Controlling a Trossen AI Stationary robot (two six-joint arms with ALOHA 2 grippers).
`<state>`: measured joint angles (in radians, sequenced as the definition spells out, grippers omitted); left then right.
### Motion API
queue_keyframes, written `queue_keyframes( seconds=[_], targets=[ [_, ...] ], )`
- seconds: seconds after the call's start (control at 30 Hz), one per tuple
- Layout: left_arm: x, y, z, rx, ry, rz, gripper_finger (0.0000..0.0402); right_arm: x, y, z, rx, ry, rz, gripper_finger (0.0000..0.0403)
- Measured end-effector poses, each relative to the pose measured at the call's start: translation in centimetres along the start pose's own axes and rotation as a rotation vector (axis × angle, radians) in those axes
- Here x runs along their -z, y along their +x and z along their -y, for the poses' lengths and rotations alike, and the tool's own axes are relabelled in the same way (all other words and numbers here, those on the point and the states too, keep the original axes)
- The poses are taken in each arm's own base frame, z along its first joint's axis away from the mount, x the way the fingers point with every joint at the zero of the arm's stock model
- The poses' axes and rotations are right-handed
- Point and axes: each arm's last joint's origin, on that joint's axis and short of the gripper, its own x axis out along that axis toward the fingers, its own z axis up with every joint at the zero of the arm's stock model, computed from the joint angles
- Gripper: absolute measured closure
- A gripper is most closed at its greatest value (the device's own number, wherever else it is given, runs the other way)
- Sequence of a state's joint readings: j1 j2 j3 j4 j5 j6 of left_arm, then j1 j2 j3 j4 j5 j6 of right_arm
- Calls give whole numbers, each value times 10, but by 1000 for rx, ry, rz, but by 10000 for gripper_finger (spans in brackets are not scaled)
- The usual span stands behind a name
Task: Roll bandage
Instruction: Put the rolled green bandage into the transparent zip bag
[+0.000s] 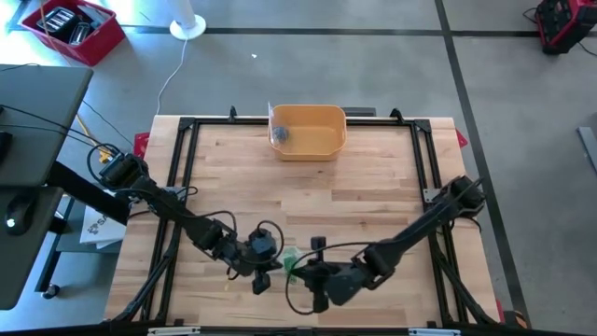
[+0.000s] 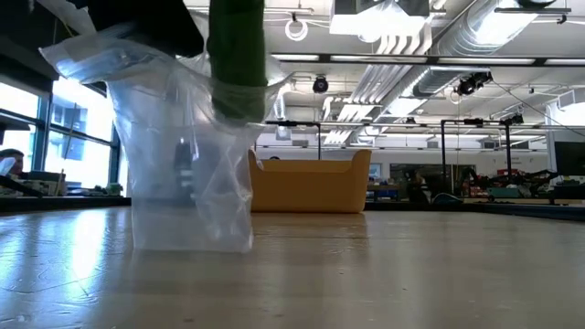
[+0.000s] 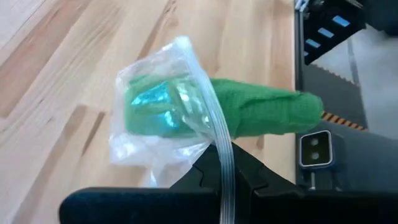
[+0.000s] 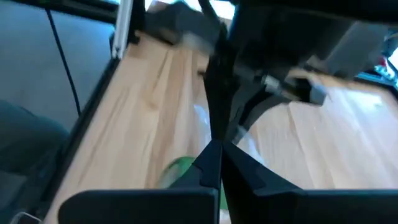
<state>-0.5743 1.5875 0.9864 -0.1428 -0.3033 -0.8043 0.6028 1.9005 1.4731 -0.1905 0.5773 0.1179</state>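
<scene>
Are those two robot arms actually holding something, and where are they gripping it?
The left gripper jaws pinch the clear plastic bag by its edge; the green bandage roll sticks out. What the right gripper holds cannot be told.

The 2 arms reach in low from opposite sides and meet near the front middle. The left end effector [image 1: 264, 264] has its fingers pressed together; the right end effector [image 1: 300, 272], just beside it, likewise.

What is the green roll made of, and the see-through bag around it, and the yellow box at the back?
The green roll looks like soft, matte woven cloth: its surface is fuzzy. The bag seems to be thin, clear, glossy plastic: it crinkles and shines. The yellow box is probably smooth, hard plastic, though that is less sure.
</scene>
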Motion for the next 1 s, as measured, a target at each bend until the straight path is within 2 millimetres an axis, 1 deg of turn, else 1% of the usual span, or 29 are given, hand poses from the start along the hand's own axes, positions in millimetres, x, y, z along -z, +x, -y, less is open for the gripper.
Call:
queue_keyframes(
  seconds=[0.13, 0.2, 0.27, 0.33, 0.43, 0.53, 0.67, 0.77, 0.9, 1.0],
  targets=[
    [0, 0, 0, -4, -3, 4, 402, -6, -15, -6, -13, -33, 26, 403],
    [0, 0, 0, -5, -3, 3, 402, -1, -19, -12, -62, -75, -8, 403],
    [0, 0, 0, -5, -4, 4, 401, 5, -21, -17, -154, -105, -65, 403],
    [0, 0, 0, -5, -4, 5, 401, 12, -19, -24, -236, -91, -116, 403],
    [-1, 0, 1, 5, -6, 16, 401, 24, -6, -33, -276, -81, -159, 403],
    [-3, 0, 2, 20, -1, 30, 401, 32, 9, -38, -241, -98, -143, 403],
    [-4, 0, 4, 39, 5, 32, 401, 32, 19, -32, -86, -104, -98, 403],
    [-4, 0, 5, 71, 18, 23, 402, 26, 18, -24, -6, -106, -69, 403],
    [-5, -1, 9, 123, 41, 20, 402, 16, 17, -17, -2, -68, -14, 403],
    [-4, -1, 9, 138, 56, 11, 401, 13, 19, -13, 9, -39, 6, 403]
  ],
)
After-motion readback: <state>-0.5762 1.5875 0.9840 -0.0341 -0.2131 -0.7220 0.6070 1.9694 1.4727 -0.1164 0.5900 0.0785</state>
